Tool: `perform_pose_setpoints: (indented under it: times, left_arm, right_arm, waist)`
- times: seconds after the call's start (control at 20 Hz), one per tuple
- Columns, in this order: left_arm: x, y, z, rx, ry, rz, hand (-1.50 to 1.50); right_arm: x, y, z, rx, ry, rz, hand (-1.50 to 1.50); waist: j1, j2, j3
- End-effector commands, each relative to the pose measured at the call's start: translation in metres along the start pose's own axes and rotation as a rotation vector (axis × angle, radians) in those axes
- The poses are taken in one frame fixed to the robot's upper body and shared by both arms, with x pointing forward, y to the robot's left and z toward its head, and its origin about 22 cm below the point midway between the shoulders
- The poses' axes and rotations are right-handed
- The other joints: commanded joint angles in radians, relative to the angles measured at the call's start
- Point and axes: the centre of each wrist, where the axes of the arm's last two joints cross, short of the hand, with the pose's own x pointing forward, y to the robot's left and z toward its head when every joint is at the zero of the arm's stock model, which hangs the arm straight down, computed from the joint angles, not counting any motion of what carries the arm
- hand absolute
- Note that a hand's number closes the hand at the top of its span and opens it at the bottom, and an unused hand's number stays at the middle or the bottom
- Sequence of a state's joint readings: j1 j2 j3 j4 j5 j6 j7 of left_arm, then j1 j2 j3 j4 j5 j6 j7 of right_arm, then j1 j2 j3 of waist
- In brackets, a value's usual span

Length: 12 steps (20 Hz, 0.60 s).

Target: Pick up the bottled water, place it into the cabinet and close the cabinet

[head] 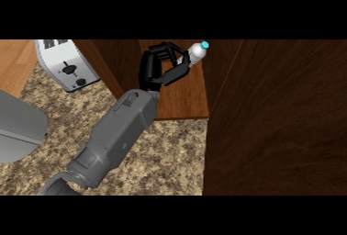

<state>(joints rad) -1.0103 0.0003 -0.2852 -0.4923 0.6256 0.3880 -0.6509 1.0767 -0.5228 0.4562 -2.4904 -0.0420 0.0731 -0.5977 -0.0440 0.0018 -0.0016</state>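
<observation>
The left hand (pixel 157 64), fingers curled round the clear blue-capped water bottle (pixel 194 52), should set it upright, deep inside the brown wooden cabinet (pixel 183 98).

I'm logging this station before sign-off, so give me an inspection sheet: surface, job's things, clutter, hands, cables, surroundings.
Surface: speckled granite counter, with a wooden cabinet shelf above it.
Job's things: bottled water, blue cap, tilted, held over the cabinet shelf; cabinet door stands open at the right.
Clutter: toaster at the upper left; grey object at the left edge, kind unclear.
Hands: one hand curled round the bottle, its forearm coming in from the lower left; which hand cannot be told. No other hand shows.
Cables: nothing seen.
Surroundings: wooden panel at the far left.
</observation>
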Motion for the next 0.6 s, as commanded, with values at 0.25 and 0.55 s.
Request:
perform_pose_setpoints:
  times: [0.25, 0.55]
  left_arm:
    - [-0.016, -0.013, 0.074, -0.213, 0.121, 0.288, -1.50]
    - [-0.017, -0.009, 0.136, -0.276, 0.180, 0.345, -1.50]
  right_arm:
    - [0.037, 0.007, -0.018, -0.016, -0.046, 0.024, -1.50]
    - [0.040, 0.013, -0.011, -0.036, -0.011, 0.026, -1.50]
  waist:
    - [0.029, -0.012, -0.002]
    - [0.057, -0.024, -0.001]
